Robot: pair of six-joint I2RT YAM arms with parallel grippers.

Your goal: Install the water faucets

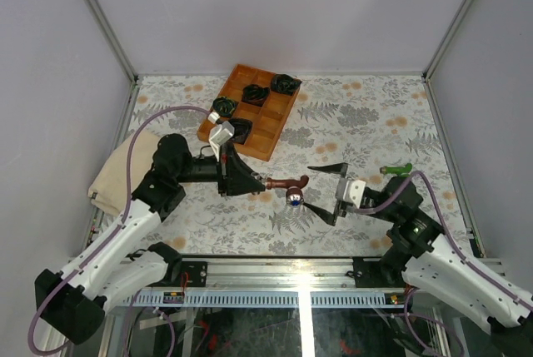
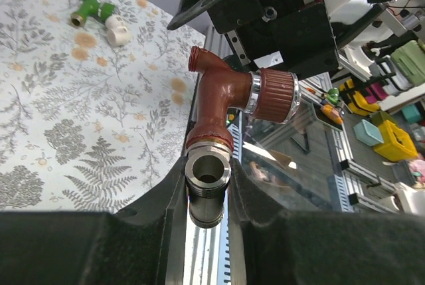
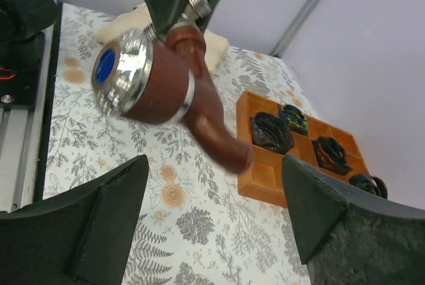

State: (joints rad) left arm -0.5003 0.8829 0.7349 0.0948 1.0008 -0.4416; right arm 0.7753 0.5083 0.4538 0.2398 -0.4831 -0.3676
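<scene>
Left end effector (image 1: 248, 180) clamped on the dark red-brown faucet (image 1: 287, 184); right end effector (image 1: 323, 190) spread wide just beside it.
Silvery thread sits pinched between the left fingers (image 2: 166, 195) and is partly buried there, while the knob points toward the table's front edge, beside the right one's gaping jaws (not touched). Bright green faucet (image 1: 397, 171) lies on the table (image 1: 350, 116) by the right arm, with a small white piece (image 2: 117, 31) close beside it; whether they touch is unclear. Wooden tray (image 1: 268, 128) of coiled bundles (image 1: 255, 92) stands well behind, and a folded cloth (image 1: 115, 172) lies far left.
</scene>
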